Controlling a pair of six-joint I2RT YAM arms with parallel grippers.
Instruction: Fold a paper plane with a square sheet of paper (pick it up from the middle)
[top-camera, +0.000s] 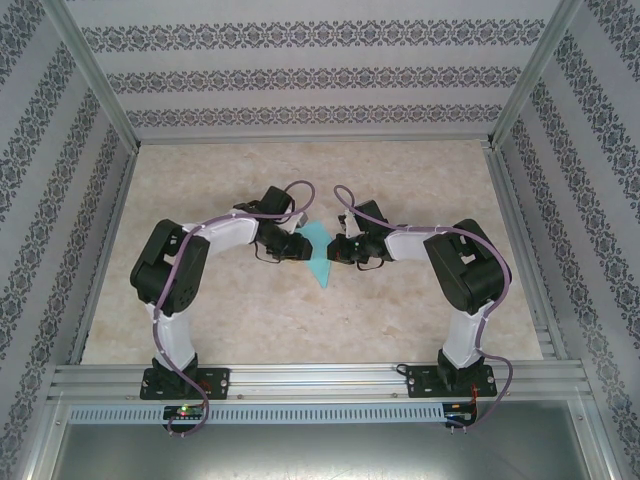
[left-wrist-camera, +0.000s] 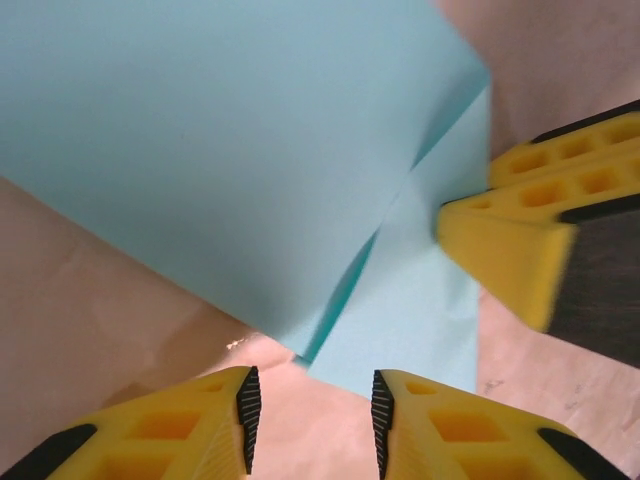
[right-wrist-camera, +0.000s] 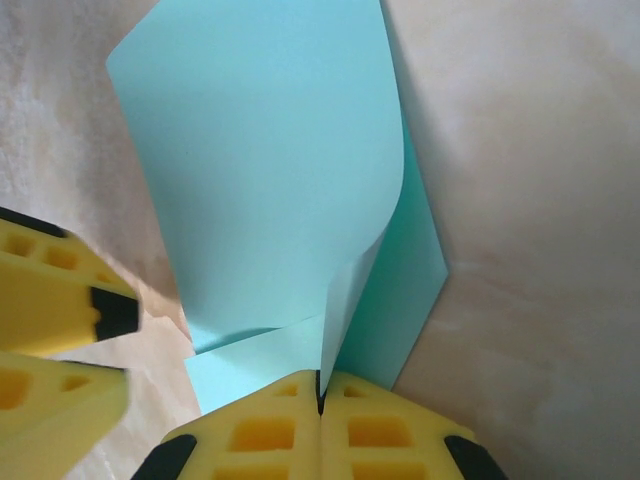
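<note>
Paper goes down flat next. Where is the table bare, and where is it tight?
Bare: the far table strip under the back wall; the near patch between left base and right base. Tight: the centre, where left claw and right claw meet at the paper.

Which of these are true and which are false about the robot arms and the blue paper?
1. The sheet of paper is teal-blue. True.
2. The right gripper is shut on the paper's edge. True.
3. The left gripper squeezes the paper tight. False: its jaws stand apart.
4. The paper is already a finished plane. False: it is a partly folded sheet, one flap curling up.
5. The paper lies by the left arm's base. False: it lies between the two grippers.
</note>
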